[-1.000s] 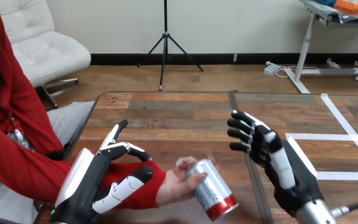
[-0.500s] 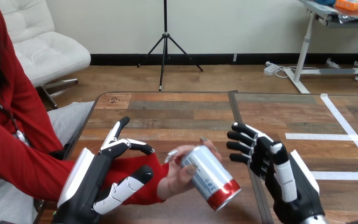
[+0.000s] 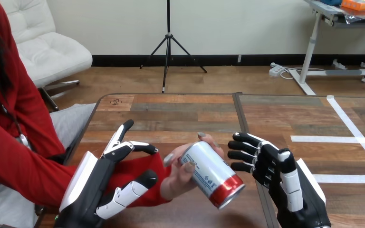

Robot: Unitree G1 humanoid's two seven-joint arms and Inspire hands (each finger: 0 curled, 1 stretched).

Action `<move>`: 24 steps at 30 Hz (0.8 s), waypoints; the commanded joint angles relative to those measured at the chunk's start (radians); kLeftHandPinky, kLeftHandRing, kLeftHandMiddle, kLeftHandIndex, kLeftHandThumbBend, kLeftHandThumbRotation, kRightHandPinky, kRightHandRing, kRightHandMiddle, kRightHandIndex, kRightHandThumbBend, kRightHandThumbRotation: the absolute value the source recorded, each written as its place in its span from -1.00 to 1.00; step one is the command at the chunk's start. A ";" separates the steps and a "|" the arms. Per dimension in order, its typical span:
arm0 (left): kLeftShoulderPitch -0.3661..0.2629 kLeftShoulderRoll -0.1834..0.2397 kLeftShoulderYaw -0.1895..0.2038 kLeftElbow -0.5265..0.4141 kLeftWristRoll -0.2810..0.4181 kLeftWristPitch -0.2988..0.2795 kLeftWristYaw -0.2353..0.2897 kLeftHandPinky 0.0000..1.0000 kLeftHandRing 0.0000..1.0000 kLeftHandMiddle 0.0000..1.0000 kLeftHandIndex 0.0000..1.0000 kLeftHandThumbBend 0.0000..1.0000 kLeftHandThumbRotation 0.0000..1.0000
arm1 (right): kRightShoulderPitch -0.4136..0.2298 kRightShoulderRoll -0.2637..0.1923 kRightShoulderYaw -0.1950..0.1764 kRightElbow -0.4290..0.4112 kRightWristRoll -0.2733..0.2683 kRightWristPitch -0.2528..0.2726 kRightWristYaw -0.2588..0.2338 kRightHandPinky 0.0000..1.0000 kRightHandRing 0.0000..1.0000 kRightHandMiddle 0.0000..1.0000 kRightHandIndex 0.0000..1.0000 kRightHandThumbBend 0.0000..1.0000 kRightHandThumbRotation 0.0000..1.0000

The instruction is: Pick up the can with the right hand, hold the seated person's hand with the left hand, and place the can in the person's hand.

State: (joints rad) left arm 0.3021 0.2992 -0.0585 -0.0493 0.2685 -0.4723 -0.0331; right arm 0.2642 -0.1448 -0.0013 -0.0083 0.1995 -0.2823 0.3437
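Observation:
A silver can (image 3: 210, 173) with a red base lies tilted in the person's hand (image 3: 178, 175), whose fingers wrap round it above the table's near middle. My left hand (image 3: 100, 183) is open at the person's red-sleeved wrist (image 3: 133, 168), which passes between its thumb in front and its loosely straight fingers behind. My right hand (image 3: 292, 187) is open just right of the can. Its spread fingers (image 3: 244, 154) point left at the can with a small gap between them and it.
The wooden table (image 3: 180, 114) has a dark seam down its middle and white tape lines (image 3: 349, 121) on its right half. The person sits at the table's left edge, with their arm reaching across the near left corner.
The person's hand has raised the can and tipped it up. My right hand has edged left toward the can. My left hand has hardly moved.

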 commanded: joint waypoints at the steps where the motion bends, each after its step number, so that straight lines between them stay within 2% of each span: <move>1: -0.039 0.007 0.007 -0.017 0.061 0.016 0.021 0.96 1.00 1.00 1.00 1.00 1.00 | -0.020 0.015 0.010 -0.083 0.021 -0.036 0.011 0.44 0.55 0.56 0.50 0.97 1.00; 8: -0.034 0.019 0.009 -0.056 0.129 0.077 0.012 0.89 1.00 1.00 1.00 1.00 1.00 | -0.007 0.024 0.014 -0.102 0.044 -0.053 0.038 0.44 0.55 0.54 0.46 0.89 1.00; 14: -0.030 0.024 0.007 -0.074 0.137 0.102 0.000 0.89 1.00 1.00 1.00 1.00 1.00 | 0.006 0.026 0.022 -0.124 0.055 -0.064 0.061 0.44 0.54 0.53 0.42 0.84 1.00; 24: -0.023 0.037 0.001 -0.113 0.156 0.159 -0.034 0.89 1.00 1.00 1.00 1.00 1.00 | 0.025 0.032 0.034 -0.171 0.058 -0.063 0.065 0.41 0.52 0.49 0.30 0.81 1.00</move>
State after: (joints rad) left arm 0.3053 0.3161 -0.0575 -0.0991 0.4084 -0.3321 -0.0519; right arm 0.3125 -0.1190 0.0261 -0.1153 0.2376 -0.3217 0.4034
